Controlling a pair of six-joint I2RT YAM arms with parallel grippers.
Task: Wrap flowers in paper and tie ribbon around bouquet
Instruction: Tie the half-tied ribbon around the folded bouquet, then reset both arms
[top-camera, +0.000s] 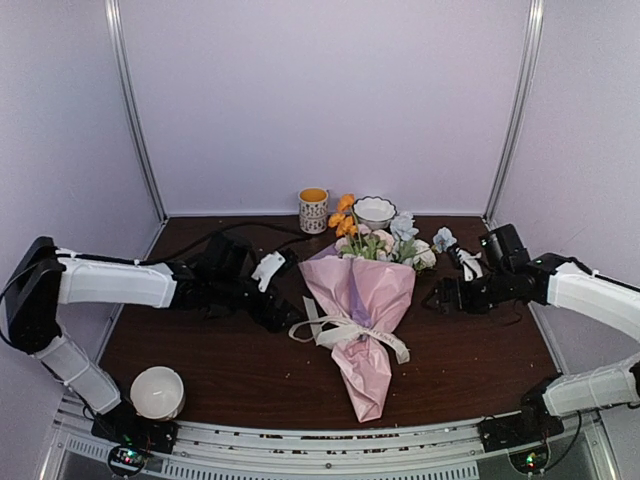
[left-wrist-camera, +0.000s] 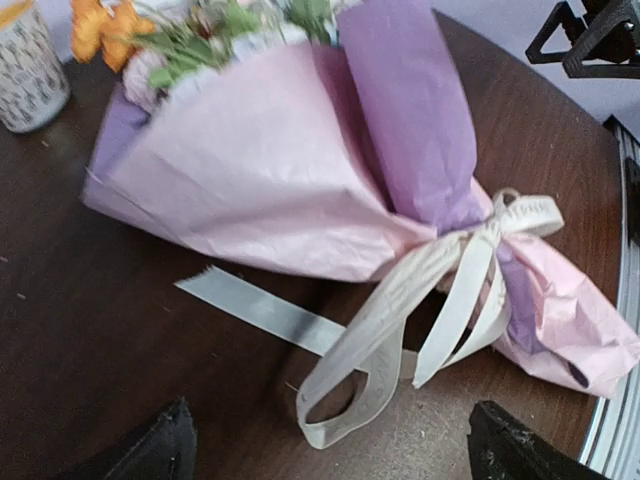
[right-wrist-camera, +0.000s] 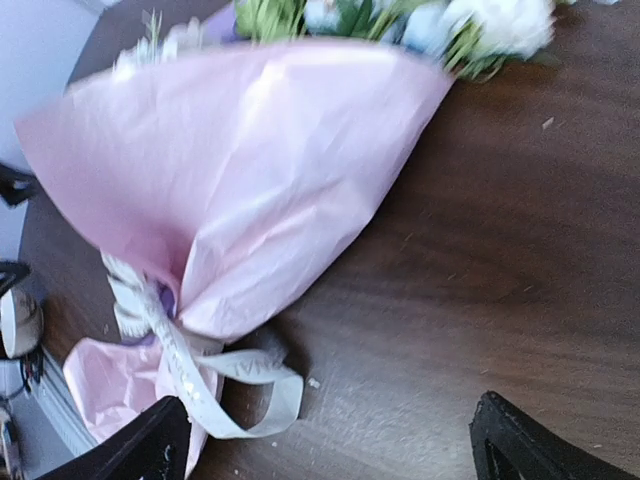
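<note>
Tied and resting: the bouquet (top-camera: 358, 300) lies at frame centre on the dark tabletop (top-camera: 470, 370), blooms toward the top, narrow end pointing at the bottom edge. The cream ribbon (top-camera: 345, 333) is knotted round its waist, loops and tails spilling to either side.

Expect it to be light and soft. The pink paper (top-camera: 372, 285) looks thin enough to crumple or tear under a hard pinch, the flowers (top-camera: 385, 240) would crush easily, and a tug on a loose tail would likely undo the bow. Your safest hold is probably the cinched neck beside the knot.

The left end effector (top-camera: 283, 312) stands released and empty just left of the waist. The right end effector (top-camera: 447, 293) is likewise spread with nothing in it, at centre right.

Open room lies lower left and lower right. A patterned mug (top-camera: 313, 210) and a scalloped bowl (top-camera: 374, 210) crowd the blooms at top. A white bowl (top-camera: 157, 392) sits bottom left by the front rail (top-camera: 300, 435).
</note>
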